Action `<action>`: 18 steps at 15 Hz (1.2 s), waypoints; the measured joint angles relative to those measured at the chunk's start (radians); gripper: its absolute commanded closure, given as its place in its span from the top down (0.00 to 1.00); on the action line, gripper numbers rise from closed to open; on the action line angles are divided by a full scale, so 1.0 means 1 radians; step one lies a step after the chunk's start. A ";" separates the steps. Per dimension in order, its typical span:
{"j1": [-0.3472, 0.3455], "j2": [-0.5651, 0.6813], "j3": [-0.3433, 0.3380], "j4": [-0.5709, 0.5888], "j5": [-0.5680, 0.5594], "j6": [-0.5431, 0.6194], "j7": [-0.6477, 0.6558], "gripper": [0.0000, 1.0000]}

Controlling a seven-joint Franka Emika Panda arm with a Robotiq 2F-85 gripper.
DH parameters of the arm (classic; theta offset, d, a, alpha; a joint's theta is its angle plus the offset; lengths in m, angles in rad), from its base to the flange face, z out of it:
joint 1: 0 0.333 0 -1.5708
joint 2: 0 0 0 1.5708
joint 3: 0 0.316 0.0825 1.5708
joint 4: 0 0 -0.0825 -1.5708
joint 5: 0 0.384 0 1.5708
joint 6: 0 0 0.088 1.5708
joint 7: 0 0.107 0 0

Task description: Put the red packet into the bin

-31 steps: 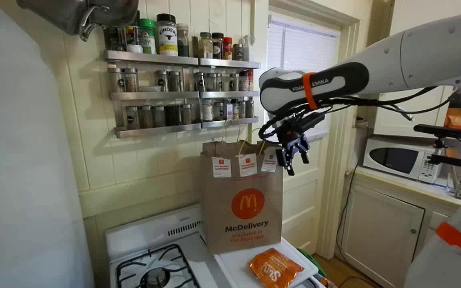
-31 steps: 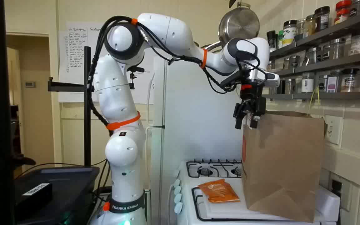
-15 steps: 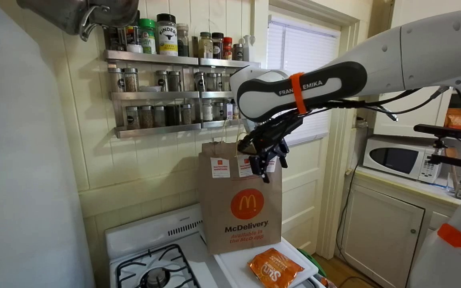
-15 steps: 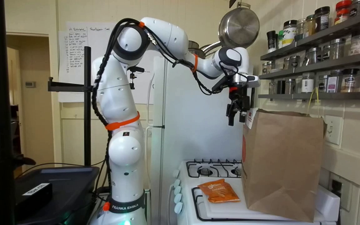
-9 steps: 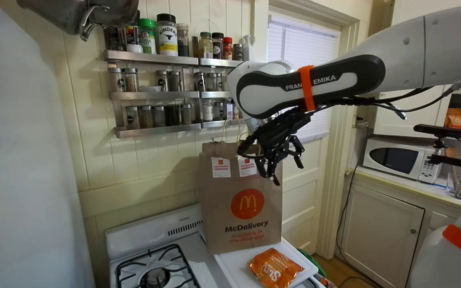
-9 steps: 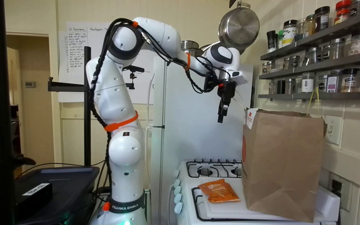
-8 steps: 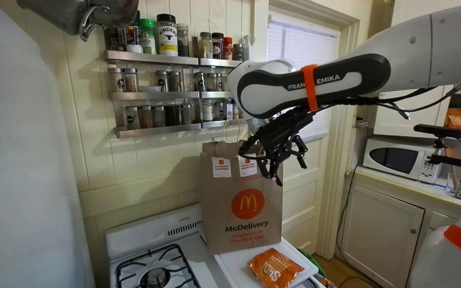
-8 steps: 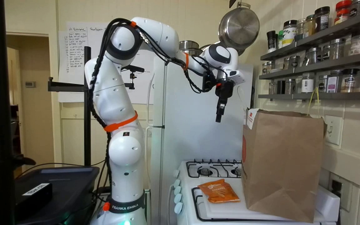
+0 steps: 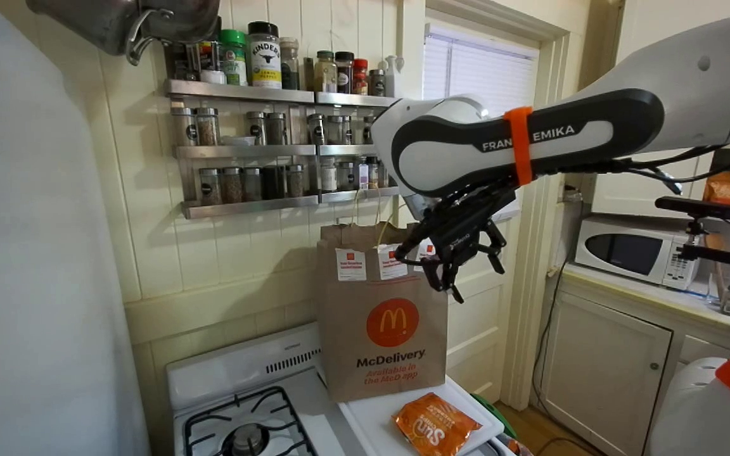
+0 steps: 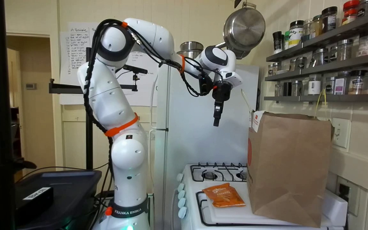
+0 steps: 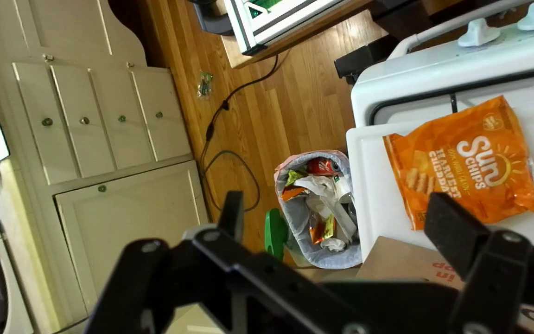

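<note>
The red packet, an orange-red Sun Chips bag with paler print, lies flat on a white board on the stove. It also shows in an exterior view and in the wrist view. The bin, lined with a pale bag and holding loose trash, stands on the floor beside the stove in the wrist view. My gripper is open and empty, high above the board. In the wrist view, the bin shows between its fingers, with the packet beyond the right finger. It is seen edge-on in an exterior view.
A tall brown paper bag stands upright on the board, close behind the packet. Spice shelves hang on the wall. Stove burners lie beside the board. A green object is next to the bin. A fridge stands behind the stove.
My gripper has drawn back from the paper bag toward the robot's base. It has turned about its own axis, so its fingers now look edge-on in an exterior view. The packet has not moved.
</note>
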 measured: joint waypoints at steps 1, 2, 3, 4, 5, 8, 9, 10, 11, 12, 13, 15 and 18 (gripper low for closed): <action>0.000 0.000 0.000 -0.001 0.000 0.001 0.001 1.00; 0.000 0.000 0.000 -0.003 0.000 0.001 0.001 1.00; 0.000 0.001 0.000 -0.003 0.000 0.001 0.001 1.00; 0.001 0.001 0.001 -0.002 -0.002 0.001 0.001 1.00; 0.002 0.000 0.004 -0.002 -0.006 0.004 0.001 1.00; 0.009 -0.014 0.011 -0.023 -0.018 0.056 0.001 1.00; 0.011 -0.023 0.011 -0.039 -0.018 0.087 0.001 1.00; 0.011 -0.034 0.011 -0.059 -0.018 0.121 0.001 1.00; 0.011 -0.044 0.010 -0.081 -0.018 0.156 0.001 1.00; 0.011 -0.056 0.006 -0.104 -0.016 0.196 0.001 1.00; 0.011 -0.069 -0.001 -0.130 -0.010 0.241 0.001 1.00; 0.011 -0.095 -0.024 -0.183 0.013 0.335 0.001 1.00; 0.010 -0.126 -0.055 -0.257 0.062 0.468 -0.001 1.00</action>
